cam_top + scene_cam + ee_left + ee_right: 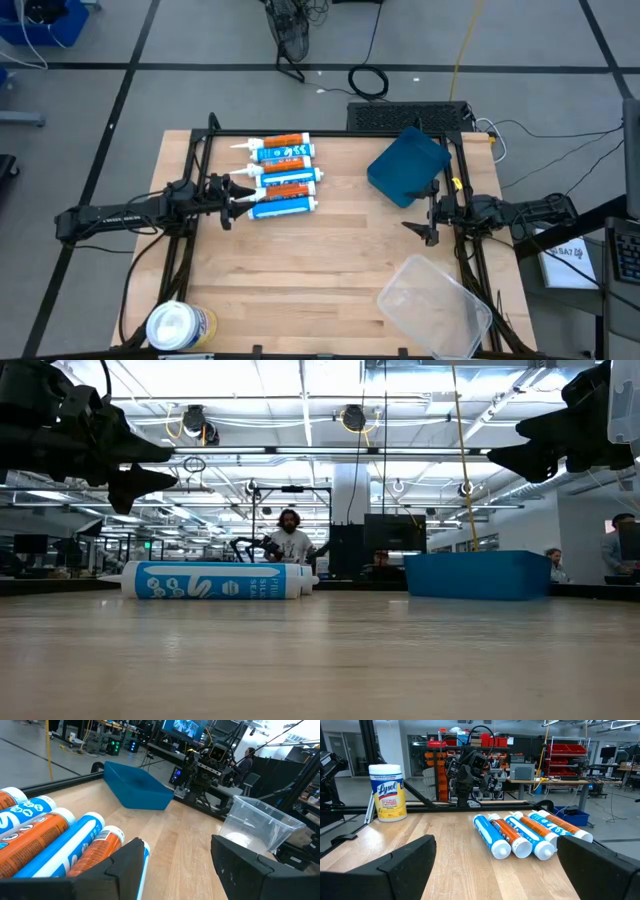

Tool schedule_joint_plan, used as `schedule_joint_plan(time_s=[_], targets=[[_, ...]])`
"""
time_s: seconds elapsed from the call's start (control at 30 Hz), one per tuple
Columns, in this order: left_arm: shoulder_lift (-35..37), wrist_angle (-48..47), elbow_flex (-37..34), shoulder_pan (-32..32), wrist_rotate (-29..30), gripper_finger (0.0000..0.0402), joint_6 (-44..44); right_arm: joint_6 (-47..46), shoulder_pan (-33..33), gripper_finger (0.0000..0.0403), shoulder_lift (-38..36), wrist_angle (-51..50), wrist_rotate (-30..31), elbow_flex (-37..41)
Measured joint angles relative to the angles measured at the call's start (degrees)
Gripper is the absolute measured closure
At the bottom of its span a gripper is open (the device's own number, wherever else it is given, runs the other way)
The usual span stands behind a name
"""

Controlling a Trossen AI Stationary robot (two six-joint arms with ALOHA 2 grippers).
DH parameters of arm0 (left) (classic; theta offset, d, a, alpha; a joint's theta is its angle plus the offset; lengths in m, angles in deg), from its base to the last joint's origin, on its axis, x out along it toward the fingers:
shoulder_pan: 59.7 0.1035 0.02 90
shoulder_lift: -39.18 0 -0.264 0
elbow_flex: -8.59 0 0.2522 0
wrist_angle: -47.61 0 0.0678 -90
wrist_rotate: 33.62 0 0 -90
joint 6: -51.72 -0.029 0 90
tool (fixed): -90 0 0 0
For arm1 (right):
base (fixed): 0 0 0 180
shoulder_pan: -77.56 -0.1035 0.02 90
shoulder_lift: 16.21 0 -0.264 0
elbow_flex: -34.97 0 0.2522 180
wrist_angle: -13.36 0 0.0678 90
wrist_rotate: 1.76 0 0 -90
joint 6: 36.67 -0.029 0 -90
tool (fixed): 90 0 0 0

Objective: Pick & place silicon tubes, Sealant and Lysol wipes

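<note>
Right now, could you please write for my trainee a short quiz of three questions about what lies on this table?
1. True or false: the yellow cylindrical Lysol wipes canister with a white lid stands upright at a table corner on the left arm's side.
2. How many caulk tubes, blue or orange with white nozzles, lie side by side?
3. Which is nearer the right gripper: A) the dark blue rectangular plastic bin, B) the row of tubes?

Key: 1 true. 2 six. 3 A; the clear plastic tub sits at the near corner on that same side, and the left gripper hovers by the tubes, holding nothing.
</note>
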Motion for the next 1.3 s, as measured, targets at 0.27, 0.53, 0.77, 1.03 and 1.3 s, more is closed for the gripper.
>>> schedule_joint_plan(time_s=[0.27, 0.53, 0.77, 1.03, 1.3], targets=[[0.0, 0.0, 0.0, -0.01, 0.0, 0.0172, 0.0, 0.0, 0.0, 0.0012, 0.0, 0.0, 0.0, -0.02], [-0.01, 0.0, -0.02, 0.0, 0.0, 0.0172, -0.01, 0.01, 0.01, 0.0012, 0.01, 0.01, 0.02, -0.02], [0.0, 0.0, -0.01, -0.01, 0.0, 0.0172, 0.0, 0.02, 0.0, 0.0012, 0.0, 0.0, 0.02, -0.02], [0.0, 0.0, 0.0, -0.01, 0.0, 0.0172, 0.01, 0.0, 0.02, 0.0012, 0.02, 0.02, 0.02, -0.02], [-0.01, 0.87, -0.02, 0.22, 1.51, 0.0172, 1.86, 0.02, 0.0, 0.0012, 0.02, 0.0, 0.02, 0.0]])
